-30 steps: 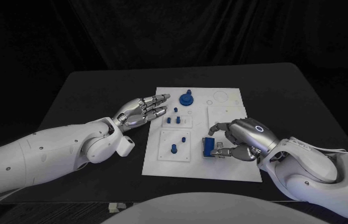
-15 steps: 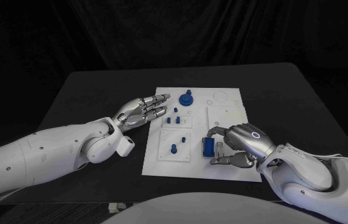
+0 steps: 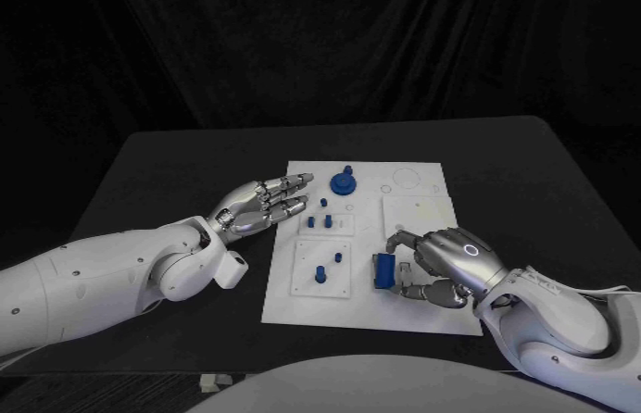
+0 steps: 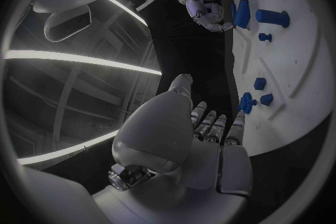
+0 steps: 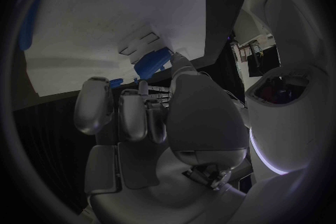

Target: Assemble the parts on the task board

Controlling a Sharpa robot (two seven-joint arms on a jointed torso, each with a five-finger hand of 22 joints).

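While the white task board (image 3: 401, 316) lies in the middle of the black worktop (image 3: 160, 172), the right hand (image 3: 438, 263) sits over the board's near right part, at about four o'clock from its centre. Its fingers curl around a blue block (image 3: 383, 270), with the thumb below and the other fingers above; they seem to touch it, but whether they truly grip it I cannot tell. In the right wrist view the same blue block (image 5: 153, 63) shows just past the fingertips (image 5: 178, 60), against the white board (image 5: 105, 5).

The left hand (image 3: 257, 204) rests at the board's left edge, at about nine o'clock, fingers loosely spread and pointing toward the board, holding nothing. In the left wrist view that hand (image 4: 210, 129) lies over the dark worktop beside the board (image 4: 294, 84).

Other blue parts stand on the board: a round knob (image 3: 344, 183) at twelve o'clock, two small pegs (image 3: 320, 219) just right of the left hand's fingertips, and two more pegs (image 3: 320, 271) in the square recess at seven o'clock.
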